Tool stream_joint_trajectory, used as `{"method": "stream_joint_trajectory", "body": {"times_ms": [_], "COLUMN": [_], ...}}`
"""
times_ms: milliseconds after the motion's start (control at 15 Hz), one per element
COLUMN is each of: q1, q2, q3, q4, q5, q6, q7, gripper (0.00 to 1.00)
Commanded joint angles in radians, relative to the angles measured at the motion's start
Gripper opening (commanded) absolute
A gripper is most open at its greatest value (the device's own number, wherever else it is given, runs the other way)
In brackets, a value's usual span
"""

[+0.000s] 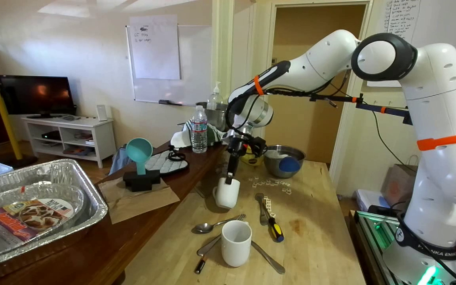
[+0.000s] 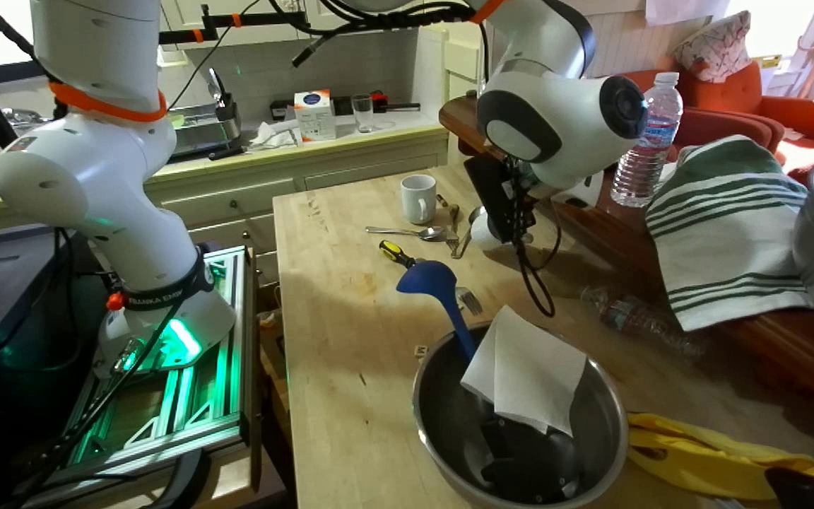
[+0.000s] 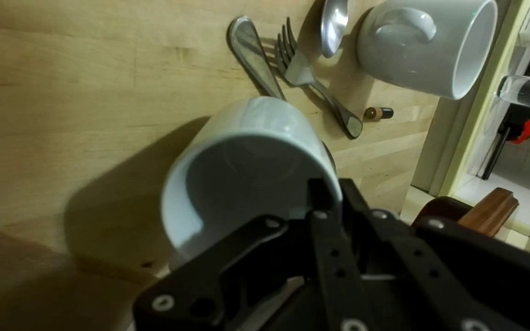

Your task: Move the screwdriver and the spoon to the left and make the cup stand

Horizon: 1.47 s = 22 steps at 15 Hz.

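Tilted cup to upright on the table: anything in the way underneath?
Nothing visible right beneath the cup in an exterior view; the wrist view hides that patch of table. Closest is a spoon, toward the mug; swinging that way might clip it.

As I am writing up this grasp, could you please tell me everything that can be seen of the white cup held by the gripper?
The cup is plain white, greyish inside, and looks like glazed ceramic, with a handle on one side. It is tilted over the wooden table, mouth turned up toward the gripper, which grips its wall at the rim: one finger inside, the other outside. Whether its base touches the table cannot be told.
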Motion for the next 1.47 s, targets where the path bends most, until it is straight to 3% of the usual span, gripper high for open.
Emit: {"method": "stream_joint_trajectory", "body": {"times_ms": [0, 400, 867, 1067, 1400], "q1": [0.057, 0.128, 0.151, 0.149, 0.141], "q2": [-0.138, -0.268, -0.286, -0.273, -0.254], "q3": [-0.015, -0.01, -0.018, -0.023, -0.024], "q4": [-0.083, -0.164, -0.226, -0.245, -0.282], "q5": [-0.087, -0.363, -0.689, -0.748, -0.713], "q6": [0.041, 0.151, 0.314, 0.364, 0.455], "q7": [0.14, 0.409, 0.669, 0.776, 0.873], "gripper": [0.03, 0.03, 0.03, 0.03, 0.03]}}
